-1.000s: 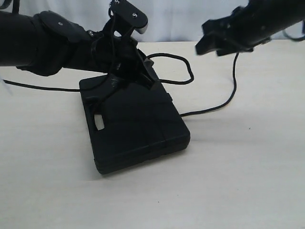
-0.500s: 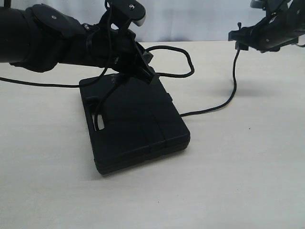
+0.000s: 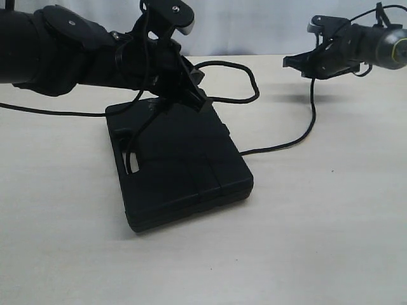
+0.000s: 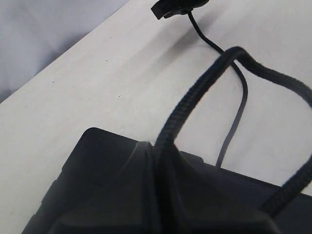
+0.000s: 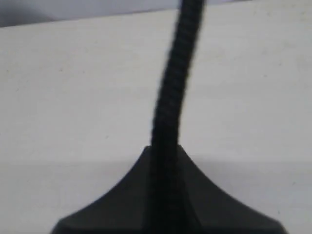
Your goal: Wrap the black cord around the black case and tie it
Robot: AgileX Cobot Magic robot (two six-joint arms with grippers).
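Cord [image 3: 312, 121]: loops off the case [image 3: 184, 168], no knot yet.
Left claw [image 3: 194, 96]: clamped on cord.
Right claw [image 3: 308, 67]: pinching cord.
Ahead: we judge wrapping, tying.

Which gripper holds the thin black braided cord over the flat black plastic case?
The left gripper, at the case's edge; the right gripper holds cord out over the table.

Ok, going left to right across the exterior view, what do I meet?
First the left arm → black case → right pincer. The black cord stretches across most of that span, from above the case to the right pincer, so it has no single place in the order.
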